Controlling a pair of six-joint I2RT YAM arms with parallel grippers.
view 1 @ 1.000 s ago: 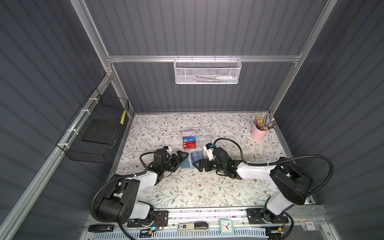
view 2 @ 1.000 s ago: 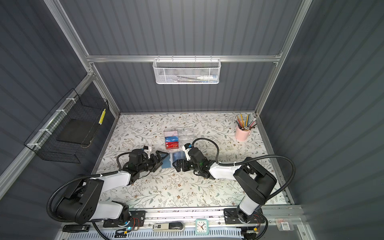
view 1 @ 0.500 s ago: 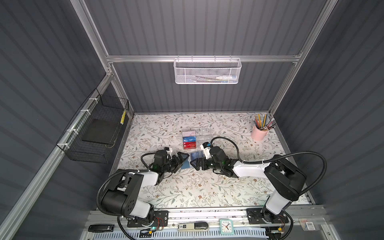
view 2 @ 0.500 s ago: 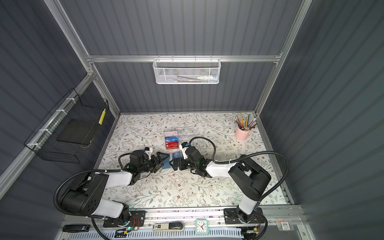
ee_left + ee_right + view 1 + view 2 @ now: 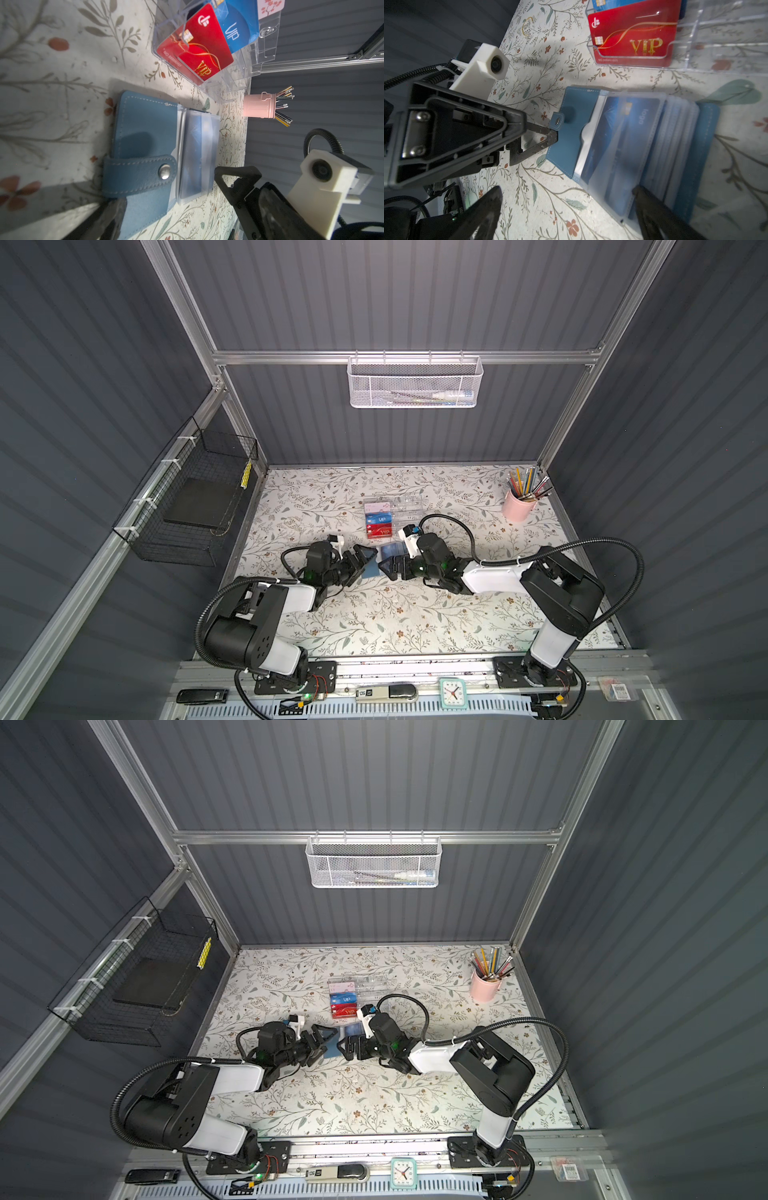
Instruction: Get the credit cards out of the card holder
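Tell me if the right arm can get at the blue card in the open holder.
Probably yes. The card holder lies open, the open right gripper hovers right at its sleeves, and only clear plastic covers the credit card.

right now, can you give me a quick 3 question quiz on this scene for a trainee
1. True or false: the card holder lies open on the table, with a blue credit card inside a see-through sleeve.
2. Where is the red VIP card? A: in the clear acrylic box. B: in the card holder. C: in the pink cup.
3. Fill the gap: the left gripper and the right gripper both stand ___, holding nothing.

Key: 1 true; 2 A; 3 open.
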